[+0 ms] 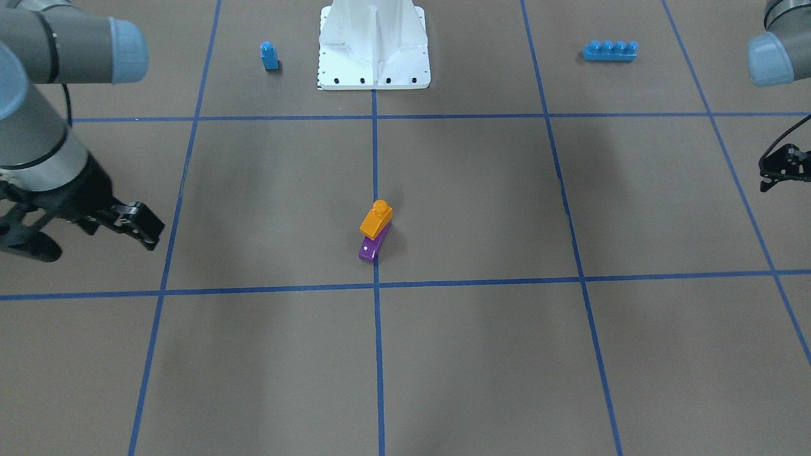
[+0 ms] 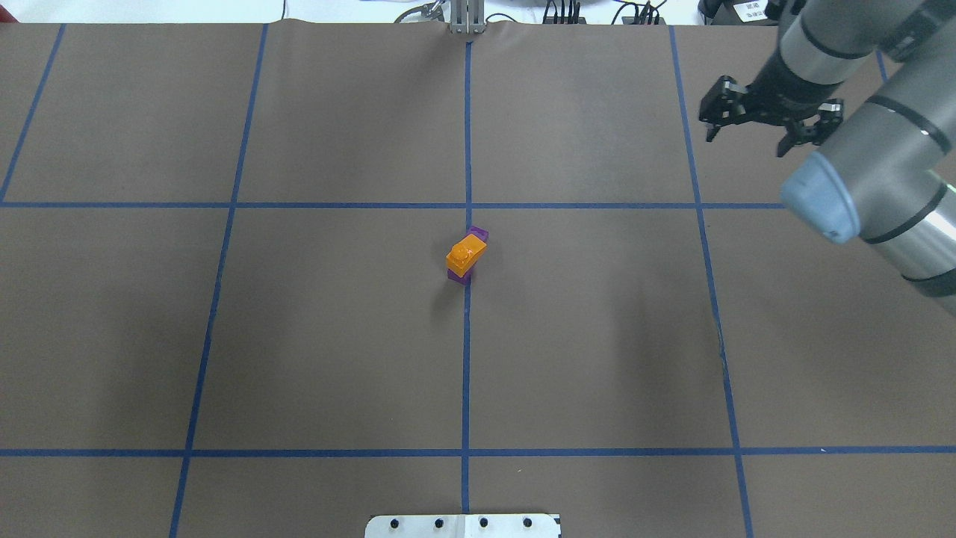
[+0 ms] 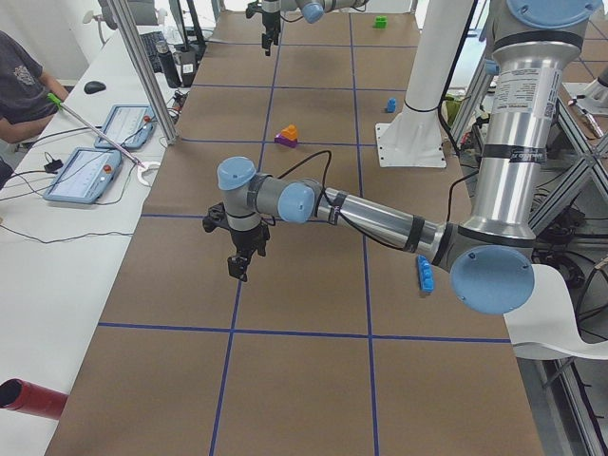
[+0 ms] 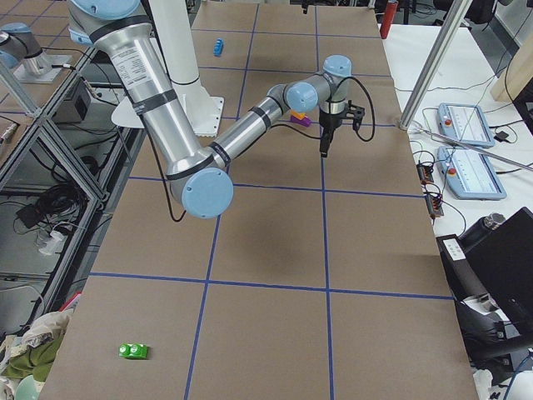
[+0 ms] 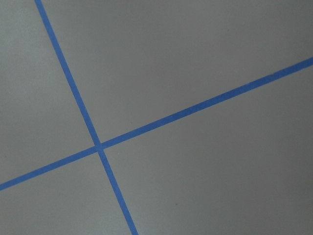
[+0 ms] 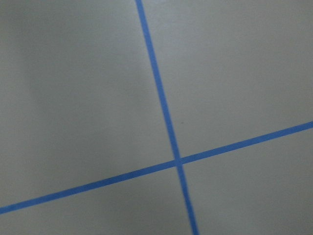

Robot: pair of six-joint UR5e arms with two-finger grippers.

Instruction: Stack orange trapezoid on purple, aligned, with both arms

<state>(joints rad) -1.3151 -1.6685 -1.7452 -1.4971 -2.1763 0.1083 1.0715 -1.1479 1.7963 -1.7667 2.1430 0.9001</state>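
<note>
The orange trapezoid (image 1: 376, 218) sits on top of the purple brick (image 1: 372, 246) at the table's middle, on the centre tape line. In the overhead view the orange one (image 2: 466, 252) lies along the purple one (image 2: 479, 234), whose ends show at both sides. No gripper touches them. My right gripper (image 2: 747, 140) is open and empty, raised far off to the stack's side; it also shows in the front view (image 1: 149, 231). My left gripper (image 1: 782, 166) is half cut off at the front view's edge, far from the stack, and it is open and empty.
A small blue single-stud brick (image 1: 269, 56) and a long blue four-stud brick (image 1: 610, 50) lie either side of the white pedestal (image 1: 374, 44). A green brick (image 4: 133, 351) lies far off at one table end. Both wrist views show only brown paper and blue tape lines.
</note>
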